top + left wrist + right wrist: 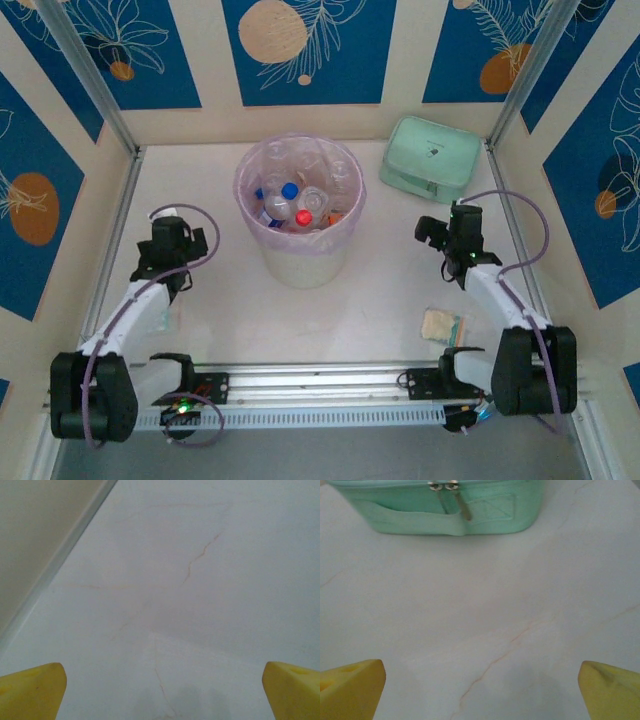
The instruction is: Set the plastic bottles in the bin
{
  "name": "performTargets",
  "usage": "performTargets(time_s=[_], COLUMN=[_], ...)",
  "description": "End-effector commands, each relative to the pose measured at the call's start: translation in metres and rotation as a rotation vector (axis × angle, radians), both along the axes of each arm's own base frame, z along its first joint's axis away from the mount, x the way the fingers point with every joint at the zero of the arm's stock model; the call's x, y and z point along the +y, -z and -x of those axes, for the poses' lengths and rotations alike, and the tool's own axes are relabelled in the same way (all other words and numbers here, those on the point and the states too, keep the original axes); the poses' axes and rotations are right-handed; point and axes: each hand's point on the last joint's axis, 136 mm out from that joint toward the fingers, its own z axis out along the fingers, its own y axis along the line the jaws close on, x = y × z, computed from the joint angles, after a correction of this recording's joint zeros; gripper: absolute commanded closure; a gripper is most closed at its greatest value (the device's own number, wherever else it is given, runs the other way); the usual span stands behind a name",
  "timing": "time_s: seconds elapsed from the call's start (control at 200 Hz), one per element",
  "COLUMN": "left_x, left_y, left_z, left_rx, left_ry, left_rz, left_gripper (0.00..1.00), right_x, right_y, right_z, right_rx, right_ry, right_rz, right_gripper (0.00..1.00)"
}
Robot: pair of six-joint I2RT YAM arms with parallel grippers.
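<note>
— Starting big, what are you seeing?

— The pale table [220, 310] is carrying everything. The bin [300, 265] is standing upright toward the far middle of it, mouth up, sitting between the two arms. A mint-green case [430, 160] is lying off in the far right corner, close beside the bin.

— And the arms?

— Both are hanging low over bare table. The left tool [162, 692] is gaping as wide as it goes and gripping nothing, its yellow fingers [32, 690] pointing at marbled surface near the left wall. The right tool [480, 690] is spread just as wide, also carrying nothing, and facing the case's zip side.

— So where are the plastic bottles [300, 205]?

— Every one I'm making out is lying jumbled inside the bin, red and blue caps showing, with no shared long axis I can call. The bin is lying to the right of the left tool and to the left of the right tool. I'm judging the left one slightly nearer.

— Anything smaller?

— A flat beige packet [441, 326] is resting near the right arm's base. To me the job is looking finished.
</note>
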Motion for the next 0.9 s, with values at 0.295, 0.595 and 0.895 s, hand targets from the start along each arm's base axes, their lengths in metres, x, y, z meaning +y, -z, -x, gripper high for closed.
performTargets(time_s=[0.295,0.595,0.895], left_x=[-0.032,-0.045,-0.056], left_y=[0.020,0.033,0.040], left_z=[-0.054,-0.068,-0.064], left_rx=[-0.210,-0.230,-0.279], left_ry=[0.200,0.285,0.340], left_rz=[-0.014,-0.068,-0.086], left_gripper=[0.00,0.00,0.00], right_x=[-0.007,0.021,0.027], right_y=[0.016,0.017,0.019], right_z=[-0.040,-0.052,-0.048], right_rx=[-0.159,-0.269,-0.350], right_ry=[-0.031,-0.179,-0.183], right_rz=[0.064,0.093,0.132], right_gripper=[0.01,0.01,0.01])
